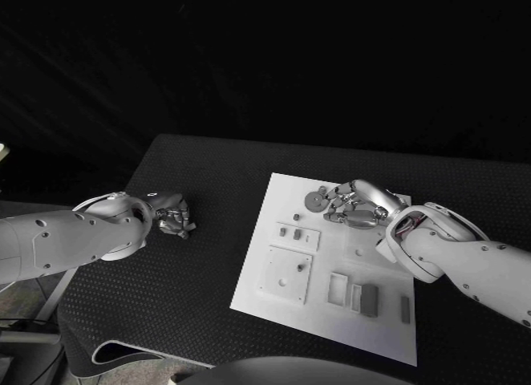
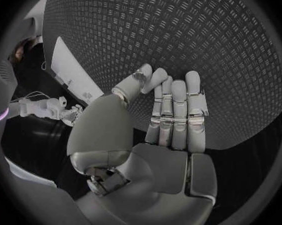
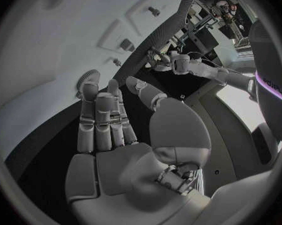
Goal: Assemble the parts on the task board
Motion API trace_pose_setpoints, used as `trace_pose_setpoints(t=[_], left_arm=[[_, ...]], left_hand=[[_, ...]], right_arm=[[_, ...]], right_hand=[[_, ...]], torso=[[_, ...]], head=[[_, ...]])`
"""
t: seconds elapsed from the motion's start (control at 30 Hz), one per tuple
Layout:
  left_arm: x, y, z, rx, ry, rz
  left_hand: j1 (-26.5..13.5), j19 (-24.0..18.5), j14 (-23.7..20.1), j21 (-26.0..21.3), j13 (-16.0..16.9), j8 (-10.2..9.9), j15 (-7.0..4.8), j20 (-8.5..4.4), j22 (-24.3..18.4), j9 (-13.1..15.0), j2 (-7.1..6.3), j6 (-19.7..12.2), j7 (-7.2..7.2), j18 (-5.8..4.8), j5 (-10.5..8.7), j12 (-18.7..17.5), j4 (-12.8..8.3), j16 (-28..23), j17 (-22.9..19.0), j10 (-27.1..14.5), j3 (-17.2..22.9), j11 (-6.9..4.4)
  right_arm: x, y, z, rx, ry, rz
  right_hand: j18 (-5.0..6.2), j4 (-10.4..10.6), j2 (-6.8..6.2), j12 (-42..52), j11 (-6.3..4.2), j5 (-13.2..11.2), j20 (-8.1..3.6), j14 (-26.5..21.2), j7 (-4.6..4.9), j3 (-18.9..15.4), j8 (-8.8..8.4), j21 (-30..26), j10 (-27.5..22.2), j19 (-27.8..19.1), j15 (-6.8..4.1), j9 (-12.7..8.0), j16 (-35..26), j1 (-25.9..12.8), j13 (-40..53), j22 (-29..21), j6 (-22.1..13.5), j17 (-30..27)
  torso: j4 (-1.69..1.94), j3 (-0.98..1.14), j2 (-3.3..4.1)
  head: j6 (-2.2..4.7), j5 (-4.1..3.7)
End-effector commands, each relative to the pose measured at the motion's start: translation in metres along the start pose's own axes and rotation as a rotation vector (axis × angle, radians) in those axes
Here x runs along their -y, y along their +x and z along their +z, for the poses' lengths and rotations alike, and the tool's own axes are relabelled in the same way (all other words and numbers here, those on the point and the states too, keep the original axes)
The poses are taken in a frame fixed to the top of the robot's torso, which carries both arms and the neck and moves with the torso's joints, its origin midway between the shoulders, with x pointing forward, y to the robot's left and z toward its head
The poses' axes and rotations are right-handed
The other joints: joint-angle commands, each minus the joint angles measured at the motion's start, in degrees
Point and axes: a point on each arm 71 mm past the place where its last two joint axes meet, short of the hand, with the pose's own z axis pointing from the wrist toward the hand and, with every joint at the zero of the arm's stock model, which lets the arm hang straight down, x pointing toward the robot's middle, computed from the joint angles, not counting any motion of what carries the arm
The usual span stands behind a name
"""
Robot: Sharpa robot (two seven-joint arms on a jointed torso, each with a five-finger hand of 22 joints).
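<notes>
The white task board [image 1: 387, 333] lies in the middle of the black table. A round grey gear [image 1: 317, 198] sits at its far edge. My right hand [image 1: 358, 205] hovers just beside that gear, fingers reaching toward it. In the right wrist view the fingers [image 3: 100, 117] are stretched out with the thumb apart, nothing between them, and the gear [image 3: 88, 77] lies just past their tips. My left hand [image 1: 173, 216] is over the bare mat left of the board. In the left wrist view its thumb and index finger are close together.
Small grey pegs [image 1: 289, 233], a raised square plate [image 1: 286, 274], rectangular slots [image 1: 338, 289] and a dark grey block [image 1: 370, 301] occupy the board's near half. The black mat [image 1: 161, 305] spreads wide around the board, and its rounded edge runs along the near left.
</notes>
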Motion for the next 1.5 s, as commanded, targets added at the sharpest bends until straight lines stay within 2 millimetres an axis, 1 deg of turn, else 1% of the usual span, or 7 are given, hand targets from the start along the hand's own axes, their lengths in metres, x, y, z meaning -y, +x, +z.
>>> trace_pose_setpoints(t=[0.03,0.2,0.4,0.63,0.8,1.13,1.5], left_arm=[[0.014,-0.017,0.003,0.033,0.051,-0.067],[0.024,-0.037,0.004,0.060,0.076,-0.068],[0.041,-0.038,0.006,0.058,0.118,-0.080],[0.078,-0.033,0.011,0.049,0.210,-0.113],[0.105,-0.045,0.012,0.062,0.270,-0.124],[0.150,-0.057,0.008,0.061,0.370,-0.121],[0.171,-0.053,0.005,0.034,0.411,-0.120]], left_hand=[[4.3,0.2,0.1,0.1,0.6,0.6,0.04,0.07,0.1,1.1,3.10,0.7,-0.06,1.06,0.20,0.5,2.0,0.4,0.1,0.5,2.5,0.10],[4.3,0.2,0.0,0.0,0.7,0.5,0.05,0.05,0.2,1.3,2.99,0.6,-0.03,1.04,0.21,0.4,2.0,0.4,0.0,0.4,2.7,0.12],[4.3,0.2,0.0,0.0,0.7,0.5,0.06,0.04,0.2,1.4,2.94,0.5,-0.01,1.03,0.21,0.3,2.0,0.4,0.0,0.4,2.9,0.13],[4.3,0.2,0.0,0.0,0.6,0.5,0.05,0.01,0.3,1.5,2.86,0.4,0.02,1.04,0.23,0.2,2.0,0.5,0.0,0.4,3.1,0.14],[4.3,0.2,-0.1,0.0,0.6,0.4,0.06,0.01,0.3,1.6,2.82,0.4,0.06,1.03,0.23,0.1,2.0,0.5,0.0,0.3,3.3,0.16],[4.4,0.2,-0.1,-0.1,0.6,0.4,0.06,0.01,0.4,1.6,2.81,0.3,0.07,1.03,0.23,0.1,2.0,0.5,-0.1,0.3,3.3,0.16],[4.4,0.2,-0.1,-0.1,0.6,0.4,0.06,0.01,0.4,1.7,2.81,0.3,0.08,1.02,0.23,0.1,2.0,0.5,-0.1,0.3,3.4,0.16]], right_arm=[[-0.001,0.002,0.001,-0.017,0.000,0.029],[-0.002,0.003,0.001,-0.021,-0.001,0.037],[-0.003,0.004,0.002,-0.027,0.006,0.059],[-0.001,0.006,0.004,-0.036,0.062,0.190],[-0.002,0.011,0.008,-0.060,0.129,0.341],[-0.020,0.020,0.025,-0.124,0.199,0.526],[-0.032,0.026,0.037,-0.130,0.230,0.530]], right_hand=[[0.76,0.0,0.70,-0.3,0.07,-0.1,-0.23,-0.2,0.33,-0.3,-0.15,0.1,-0.1,-0.1,0.12,-0.1,0.3,0.1,0.1,1.1,-0.1,-0.1],[0.76,-0.1,0.82,-0.3,0.07,-0.1,-0.21,-0.3,0.32,-0.3,-0.14,0.1,-0.1,-0.1,0.12,-0.1,0.3,0.1,0.1,1.1,-0.1,-0.1],[0.76,0.0,0.94,-0.3,0.06,-0.1,-0.20,-0.3,0.32,-0.3,-0.12,0.1,-0.1,-0.2,0.12,-0.1,0.3,0.1,0.1,1.1,-0.1,-0.1],[0.76,0.0,1.15,-0.3,0.07,-0.1,-0.13,-0.4,0.33,-0.3,-0.11,0.0,-0.1,-0.3,0.12,-0.1,0.3,-0.1,0.1,1.1,-0.1,-0.1],[0.76,0.2,1.24,-0.4,0.13,-0.1,0.03,-0.7,0.43,-0.6,-0.21,-0.1,-0.1,-0.6,0.19,-0.1,0.2,-0.6,0.1,1.1,-0.3,-0.2],[0.76,0.1,1.12,-1.4,0.97,-0.2,0.28,-1.4,1.53,-2.8,-1.52,-0.3,-1.9,-1.2,1.02,-0.9,0.4,-2.5,-0.2,1.1,-2.9,-0.2],[0.76,0.4,1.08,-1.9,1.79,-0.1,0.34,-1.8,2.58,-5.0,-3.19,-0.4,-3.4,-1.5,1.78,-1.9,0.7,-4.0,-1.0,1.1,-6.4,-0.3]], torso=[[-0.04,0.07,-0.04],[0.01,0.07,-0.04],[-0.05,0.06,0.00],[0.01,-0.07,0.05],[0.01,-0.09,0.04],[0.02,0.10,-0.04],[0.05,0.04,0.02]], head=[[0.08,-0.03],[0.27,-0.21],[0.69,-0.43],[1.77,-1.65],[2.40,-2.87],[3.51,-4.39],[3.97,-4.78]])
